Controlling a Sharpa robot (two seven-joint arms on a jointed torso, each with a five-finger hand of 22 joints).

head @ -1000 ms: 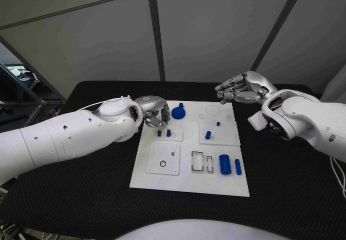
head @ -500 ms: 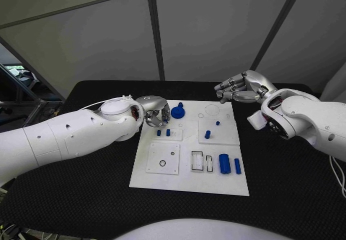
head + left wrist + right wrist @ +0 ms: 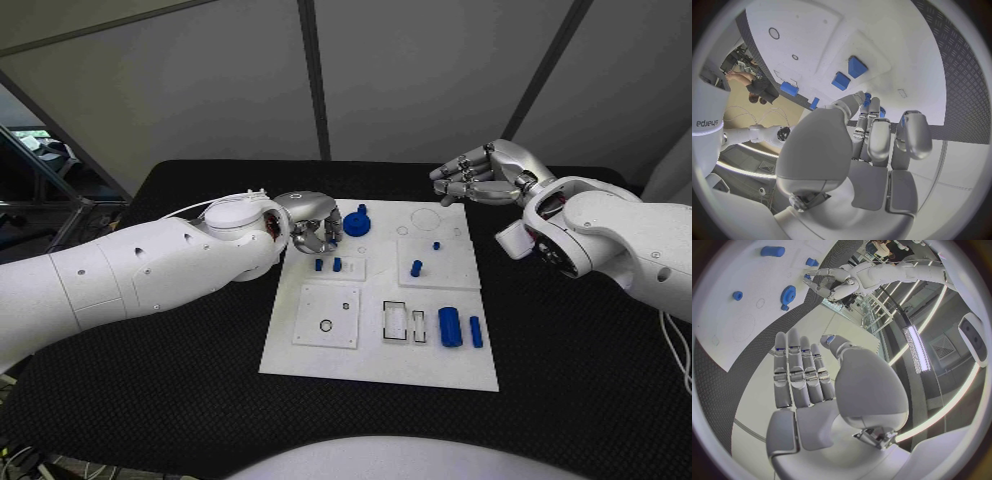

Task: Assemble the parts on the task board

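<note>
Head view: near to far.
Near parts: blue cylinders (image 3: 450, 328) lie on the task board (image 3: 378, 365).
Left hand (image 3: 307, 222): fingers curled beside the blue gear (image 3: 356, 224) — whether they pinch anything, I cannot tell.
Right hand (image 3: 482, 175): fingers apart, holding nothing, hovering beyond the board.
Advice: approach the gear slowly — grip it squarely.

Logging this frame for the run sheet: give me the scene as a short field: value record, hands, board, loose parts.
left robot hand: at the far left corner of the task board, fingers curled, beside the blue gear; contact cannot be told
right robot hand: raised beyond the board's far right corner, fingers apart, holds nothing
blue gear: on the board's far left area
two small blue pegs: side by side on the board, nearer than the gear
blue cylinders: two, lying on the board's near right part
</note>
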